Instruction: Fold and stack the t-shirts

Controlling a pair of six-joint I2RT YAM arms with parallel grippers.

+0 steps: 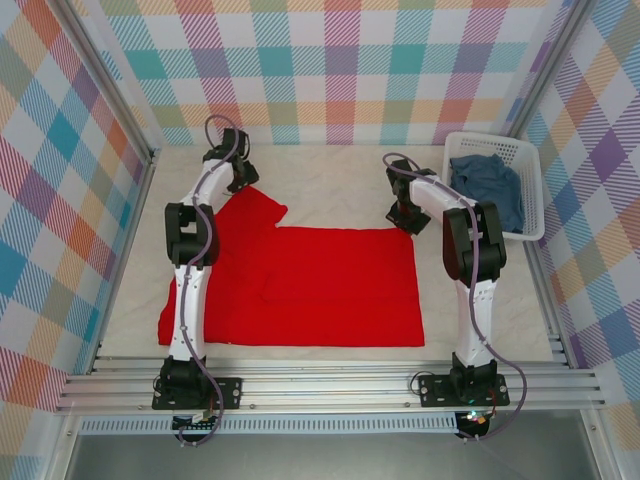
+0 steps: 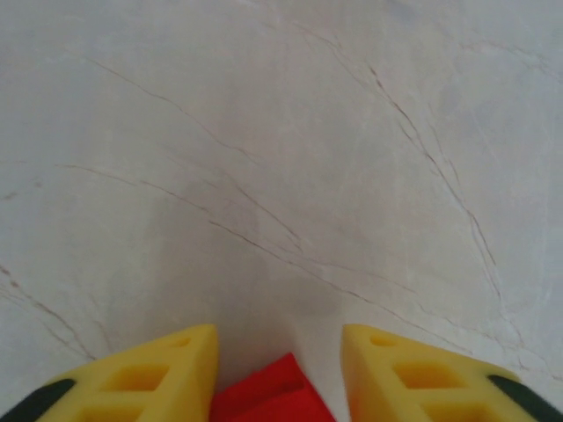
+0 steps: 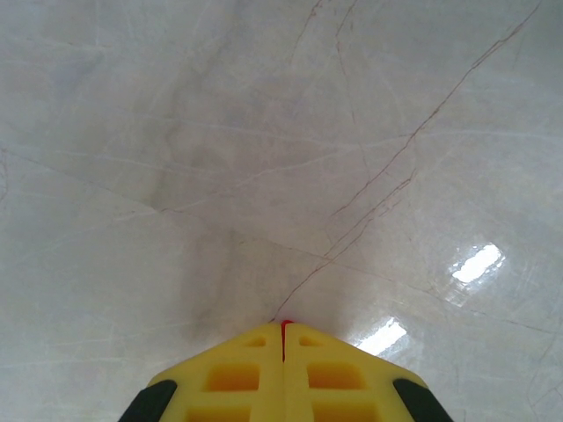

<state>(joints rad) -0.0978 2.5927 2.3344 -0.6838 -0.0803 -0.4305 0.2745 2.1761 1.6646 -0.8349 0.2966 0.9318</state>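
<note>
Red t-shirt (image 1: pixel 340 285) lies spread flat across the middle of the pale desk (image 1: pixel 330 195) in the top view, one sleeve reaching toward the upper left of the frame. Blue-grey t-shirt (image 1: pixel 490 185) sits crumpled inside the white lattice basket (image 1: pixel 535 190) at the upper right, well apart from the red one

The left end effector (image 1: pixel 240 183) is low over the sleeve end at the upper left of the red cloth. In its wrist view the left end effector (image 2: pixel 277 369) has its yellow fingers (image 2: pixel 149 378) standing apart, with a point of red t-shirt (image 2: pixel 273 400) lying in the gap at the bottom of the frame; it is not clamped

The right end effector (image 1: pixel 403 222) is at the upper right corner of the red t-shirt. In its wrist view the right end effector (image 3: pixel 283 338) has its yellow fingers (image 3: pixel 233 374) pressed together, pinching a thin sliver of red t-shirt (image 3: pixel 284 324) at their tips
</note>
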